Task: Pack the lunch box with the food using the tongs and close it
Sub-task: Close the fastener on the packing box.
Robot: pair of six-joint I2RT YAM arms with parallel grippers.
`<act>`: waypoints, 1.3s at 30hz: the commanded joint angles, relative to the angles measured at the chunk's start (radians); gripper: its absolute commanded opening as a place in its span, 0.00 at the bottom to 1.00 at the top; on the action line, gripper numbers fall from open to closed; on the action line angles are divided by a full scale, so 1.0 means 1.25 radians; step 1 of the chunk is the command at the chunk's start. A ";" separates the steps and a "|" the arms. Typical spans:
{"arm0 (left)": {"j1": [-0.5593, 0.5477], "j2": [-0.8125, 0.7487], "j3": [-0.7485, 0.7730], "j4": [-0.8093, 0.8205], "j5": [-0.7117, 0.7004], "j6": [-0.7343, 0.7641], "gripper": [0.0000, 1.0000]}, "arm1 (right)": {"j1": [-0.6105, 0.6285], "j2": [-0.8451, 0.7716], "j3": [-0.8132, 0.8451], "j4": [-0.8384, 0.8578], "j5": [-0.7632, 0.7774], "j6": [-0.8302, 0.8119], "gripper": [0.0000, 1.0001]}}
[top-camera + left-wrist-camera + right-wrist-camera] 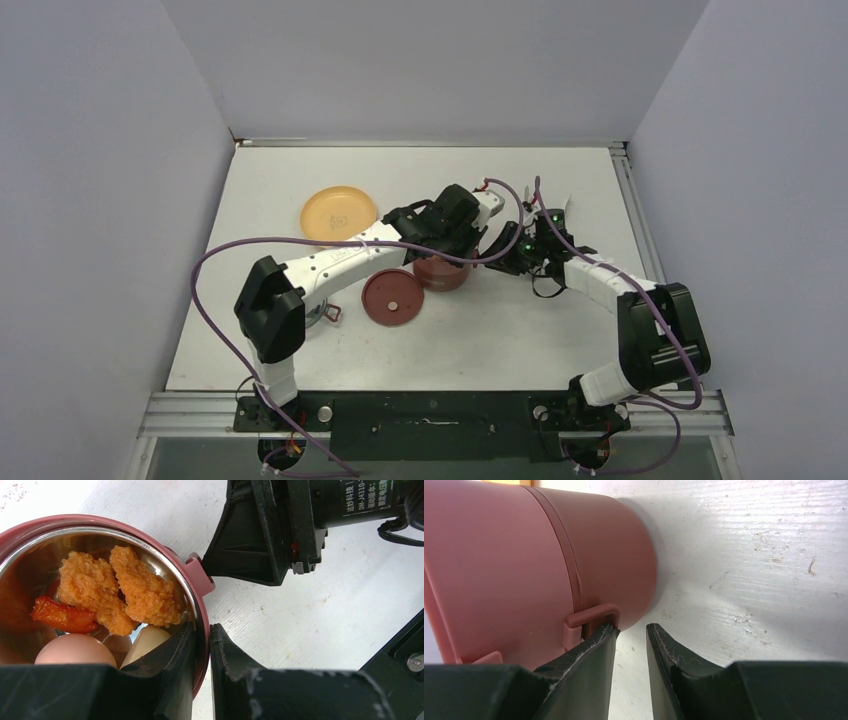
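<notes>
The lunch box is a round maroon container in mid-table, open on top. Its steel inside holds the food: two orange crumbed pieces, a red piece and a whitish egg. My left gripper is shut on the container's wall, one finger inside and one outside. My right gripper stands narrowly open beside the lunch box, its left fingertip touching the small side handle, with nothing between the fingers. I cannot make out the tongs.
A flat maroon lid lies just left of the container. A shallow yellow-orange plate sits at the back left. A grey thing with a red loop lies partly hidden under the left arm. The two grippers are close together.
</notes>
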 commanded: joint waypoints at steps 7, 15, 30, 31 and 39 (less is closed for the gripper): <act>0.005 0.050 -0.010 -0.075 0.016 0.001 0.00 | 0.040 0.021 0.042 0.053 0.017 0.005 0.30; 0.006 0.049 -0.019 -0.064 0.017 0.000 0.00 | 0.071 0.025 0.029 0.066 0.032 0.031 0.29; 0.026 0.031 -0.072 -0.010 0.074 -0.029 0.00 | 0.130 -0.031 -0.092 0.221 0.075 0.211 0.27; 0.029 0.028 -0.077 -0.003 0.078 -0.032 0.00 | 0.132 -0.035 -0.097 0.229 0.077 0.219 0.27; 0.042 0.016 -0.108 0.029 0.111 -0.049 0.00 | 0.149 -0.049 -0.167 0.321 0.086 0.310 0.25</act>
